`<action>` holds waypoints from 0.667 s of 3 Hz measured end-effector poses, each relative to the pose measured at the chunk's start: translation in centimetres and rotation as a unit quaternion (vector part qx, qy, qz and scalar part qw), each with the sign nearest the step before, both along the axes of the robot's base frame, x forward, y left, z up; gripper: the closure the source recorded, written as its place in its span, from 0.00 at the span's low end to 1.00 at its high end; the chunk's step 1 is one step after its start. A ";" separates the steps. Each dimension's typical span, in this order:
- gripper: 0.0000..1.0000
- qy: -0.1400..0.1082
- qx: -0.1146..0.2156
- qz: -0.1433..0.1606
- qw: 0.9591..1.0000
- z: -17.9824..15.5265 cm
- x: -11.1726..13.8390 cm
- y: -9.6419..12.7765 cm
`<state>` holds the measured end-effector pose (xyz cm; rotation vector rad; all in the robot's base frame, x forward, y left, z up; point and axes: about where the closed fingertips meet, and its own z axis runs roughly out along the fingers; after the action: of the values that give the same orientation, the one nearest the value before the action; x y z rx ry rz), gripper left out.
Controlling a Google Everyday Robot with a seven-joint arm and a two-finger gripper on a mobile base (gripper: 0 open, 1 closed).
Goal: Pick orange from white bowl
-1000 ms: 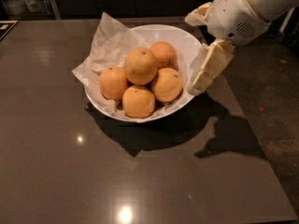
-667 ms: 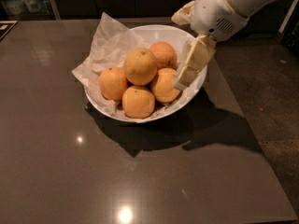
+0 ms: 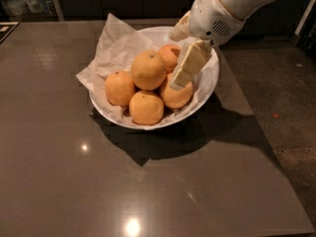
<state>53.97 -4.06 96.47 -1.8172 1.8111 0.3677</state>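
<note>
The claw (image 3: 177, 58) hung released, above frame centre, over the white bowl (image 3: 210, 78), just right of the orange (image 3: 148, 69).

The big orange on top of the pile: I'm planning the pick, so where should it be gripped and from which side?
Probably best to grip the big orange across its widest middle, coming down from above. It sits highest, resting on the other oranges in the bowl, so only its upper half is free. The gripper hangs just to its right, over the bowl.
</note>
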 end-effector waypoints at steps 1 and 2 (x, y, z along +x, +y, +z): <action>0.16 0.017 -0.003 0.012 1.000 -1.0 0.5 0.7; 0.17 0.031 -0.008 0.027 0.999 -1.9 0.6 1.4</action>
<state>54.60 -2.63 94.59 -1.8879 1.8129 0.4364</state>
